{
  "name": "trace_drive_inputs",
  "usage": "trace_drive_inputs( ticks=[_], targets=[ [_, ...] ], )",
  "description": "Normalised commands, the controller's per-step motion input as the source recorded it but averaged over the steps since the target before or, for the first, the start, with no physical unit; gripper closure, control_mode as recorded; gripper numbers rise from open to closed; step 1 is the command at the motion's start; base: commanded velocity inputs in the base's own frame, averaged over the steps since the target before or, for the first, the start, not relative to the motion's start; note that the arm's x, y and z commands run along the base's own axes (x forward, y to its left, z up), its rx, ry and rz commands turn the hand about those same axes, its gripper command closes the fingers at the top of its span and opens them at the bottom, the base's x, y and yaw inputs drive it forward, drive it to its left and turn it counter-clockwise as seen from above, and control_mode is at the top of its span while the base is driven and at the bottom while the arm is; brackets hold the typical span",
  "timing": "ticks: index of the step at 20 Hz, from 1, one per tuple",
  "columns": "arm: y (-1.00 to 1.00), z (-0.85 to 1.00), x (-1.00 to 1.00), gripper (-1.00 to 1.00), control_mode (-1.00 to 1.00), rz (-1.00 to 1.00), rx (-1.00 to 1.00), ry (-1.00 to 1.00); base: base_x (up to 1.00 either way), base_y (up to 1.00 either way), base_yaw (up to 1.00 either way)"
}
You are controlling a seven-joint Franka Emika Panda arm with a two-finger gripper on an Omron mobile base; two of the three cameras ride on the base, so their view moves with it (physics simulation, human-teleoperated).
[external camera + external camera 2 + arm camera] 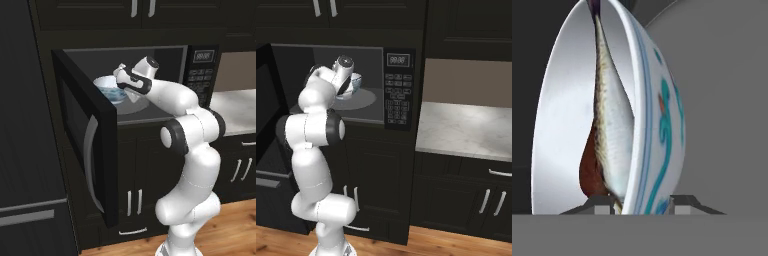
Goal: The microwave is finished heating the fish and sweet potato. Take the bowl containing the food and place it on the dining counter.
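Two finger tips of the gripper (643, 204) are clamped across the bowl (109, 88) rim, inside the microwave (150, 60); fish (614, 145) could be spilled if tilted.

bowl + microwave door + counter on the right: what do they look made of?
Bowl: likely glazed ceramic, glossy white with painted teal pattern. Microwave door: black casing, dark glass-looking window, silvery metal-like handle. Counter: pale veined stone look, marble or imitation. Rendered, so uncertain.
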Motion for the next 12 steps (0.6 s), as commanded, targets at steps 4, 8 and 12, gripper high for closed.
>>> trace_drive_inputs(
  ticks=[4,8,12],
  targets=[
    [-0.03,0.0,-0.14,1.0,-1.0,0.0,0.0,0.0,0.0,0.0,0.0],
    [-0.29,0.0,-0.66,1.0,-1.0,-0.03,0.0,-0.05,0.0,0.0,0.0],
    [-0.48,0.0,-0.94,1.0,-1.0,-0.06,0.04,-0.13,0.0,0.0,0.0]
  ],
)
